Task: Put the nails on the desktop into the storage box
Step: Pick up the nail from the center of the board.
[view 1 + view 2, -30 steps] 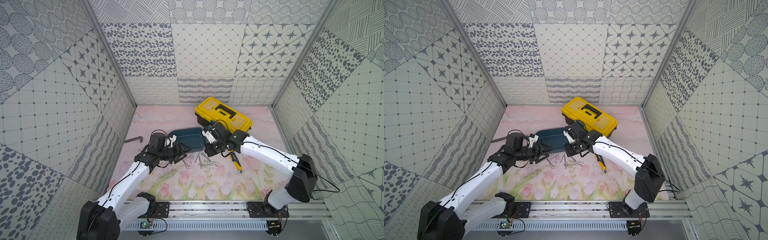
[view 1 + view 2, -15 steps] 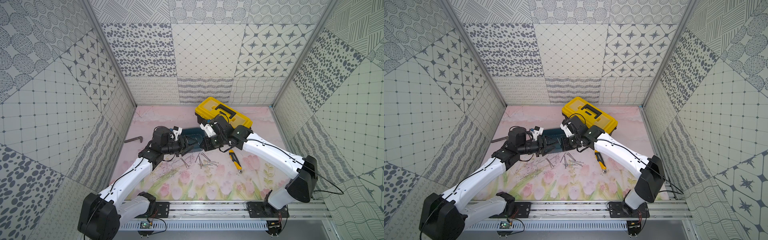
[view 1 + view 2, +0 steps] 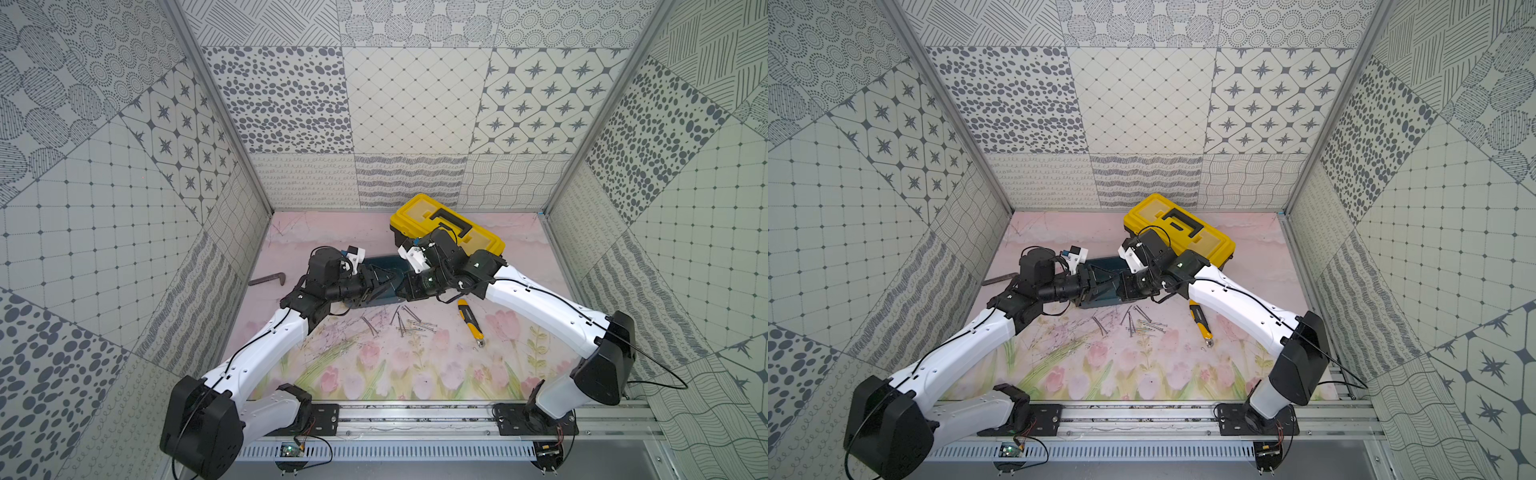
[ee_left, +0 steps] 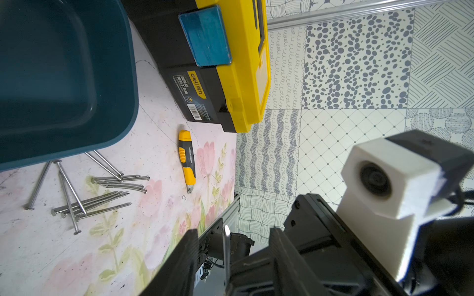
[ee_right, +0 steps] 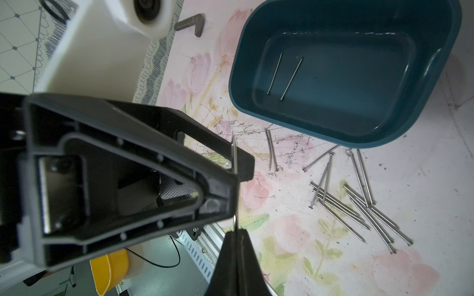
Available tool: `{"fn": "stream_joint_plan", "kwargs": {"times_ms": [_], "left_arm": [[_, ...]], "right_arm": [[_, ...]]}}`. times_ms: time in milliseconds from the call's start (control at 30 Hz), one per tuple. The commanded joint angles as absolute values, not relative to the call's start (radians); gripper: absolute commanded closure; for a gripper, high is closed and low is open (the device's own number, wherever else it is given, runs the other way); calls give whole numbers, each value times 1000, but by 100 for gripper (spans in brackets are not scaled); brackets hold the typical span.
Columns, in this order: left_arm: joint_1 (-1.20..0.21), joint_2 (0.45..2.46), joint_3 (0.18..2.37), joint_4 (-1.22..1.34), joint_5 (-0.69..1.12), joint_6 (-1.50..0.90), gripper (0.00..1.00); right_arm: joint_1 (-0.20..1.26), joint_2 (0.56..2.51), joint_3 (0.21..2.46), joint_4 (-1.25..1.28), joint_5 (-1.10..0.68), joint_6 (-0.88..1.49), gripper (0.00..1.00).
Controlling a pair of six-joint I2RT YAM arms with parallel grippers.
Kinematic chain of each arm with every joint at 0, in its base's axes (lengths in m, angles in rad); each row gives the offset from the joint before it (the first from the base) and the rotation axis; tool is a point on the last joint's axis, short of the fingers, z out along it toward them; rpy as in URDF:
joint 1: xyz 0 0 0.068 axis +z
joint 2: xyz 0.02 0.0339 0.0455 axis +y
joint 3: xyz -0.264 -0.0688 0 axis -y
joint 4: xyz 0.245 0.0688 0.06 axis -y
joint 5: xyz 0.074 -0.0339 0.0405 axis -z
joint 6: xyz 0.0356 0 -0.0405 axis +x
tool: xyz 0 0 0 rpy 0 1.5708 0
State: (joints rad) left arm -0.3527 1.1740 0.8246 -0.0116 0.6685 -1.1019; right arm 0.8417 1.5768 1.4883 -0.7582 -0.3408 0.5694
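— Nails: where do they lie, seen from the grippers?
— Most nails form a loose, crossed heap on the desktop, below the two gripper tips and toward the robot's base, just outside the storage box. Two more nails lie side by side on the box floor.
— The right gripper?
— Pinched tight on a held nail, whose shaft sticks out beyond its tips.
— And the left gripper?
— It meets the right one tip to tip, above the box in both top views. Its fingers stand partway apart, one on each side of that shaft, with a gap on either side.
— What lies around them?
— A utility knife lies on the desktop, past the heap on the right gripper's side. The yellow-lidded toolbox stands behind the right gripper, beside the box. A dark bent bar lies well apart, out beyond the left arm's wrist.
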Motion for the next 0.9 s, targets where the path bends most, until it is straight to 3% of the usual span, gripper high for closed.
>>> {"fn": "stream_joint_plan", "kwargs": {"times_ms": [0, 267, 733, 867], "left_arm": [[-356, 1196, 849, 4, 653, -1081, 58], [-358, 1217, 876, -30, 652, -1051, 66], [-358, 1219, 929, -170, 651, -936, 98], [-358, 1229, 977, -262, 627, -867, 100]], "right_arm": [[839, 1559, 1519, -721, -353, 578, 100], [838, 1561, 1531, -718, -360, 580, 100], [838, 1563, 1524, -704, -359, 607, 100], [829, 1568, 1534, -705, -353, 615, 73]]}}
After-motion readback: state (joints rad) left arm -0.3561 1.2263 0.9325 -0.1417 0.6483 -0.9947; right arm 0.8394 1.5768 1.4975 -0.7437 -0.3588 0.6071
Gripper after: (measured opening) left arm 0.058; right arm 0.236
